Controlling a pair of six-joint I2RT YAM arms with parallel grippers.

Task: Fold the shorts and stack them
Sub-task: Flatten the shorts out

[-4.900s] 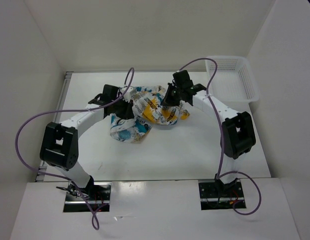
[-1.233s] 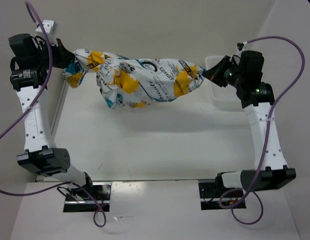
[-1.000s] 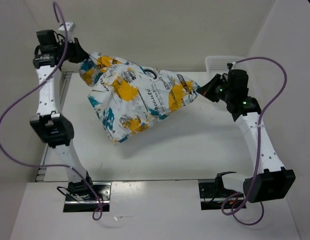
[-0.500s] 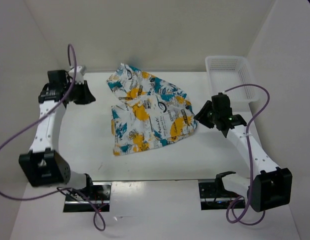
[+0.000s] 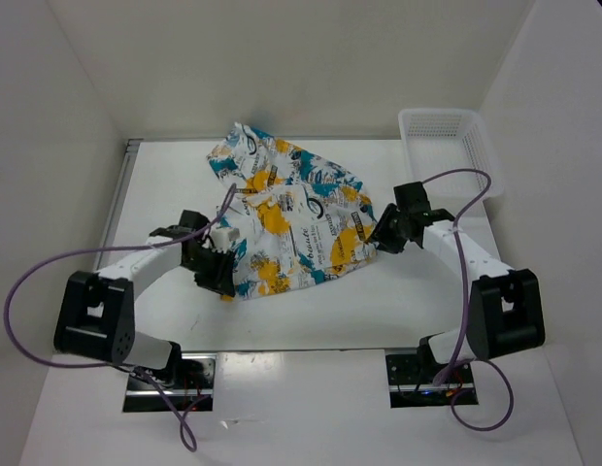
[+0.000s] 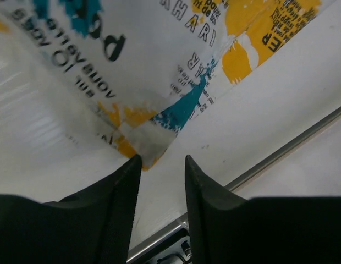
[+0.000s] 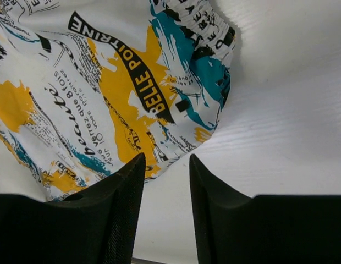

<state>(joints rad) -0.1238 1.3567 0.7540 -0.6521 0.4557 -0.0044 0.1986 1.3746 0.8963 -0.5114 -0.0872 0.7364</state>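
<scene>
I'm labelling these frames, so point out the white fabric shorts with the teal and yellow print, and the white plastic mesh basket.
White printed fabric shorts (image 5: 291, 223): top view, middle of the spread cloth.
White plastic mesh basket (image 5: 442, 160): top view, its bare floor.

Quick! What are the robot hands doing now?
Left gripper: open, empty, at a corner of the white, teal and yellow printed fabric shorts.
Right gripper: open, empty, beside the shorts.

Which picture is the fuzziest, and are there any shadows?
Left wrist view: the fuzziest, with the shorts smeared into streaks toward the left edge. Right wrist view: sharp, and the printed words can be read. Top view: even light with no glare, only a faint soft shadow along the shorts' edge on the table.
</scene>
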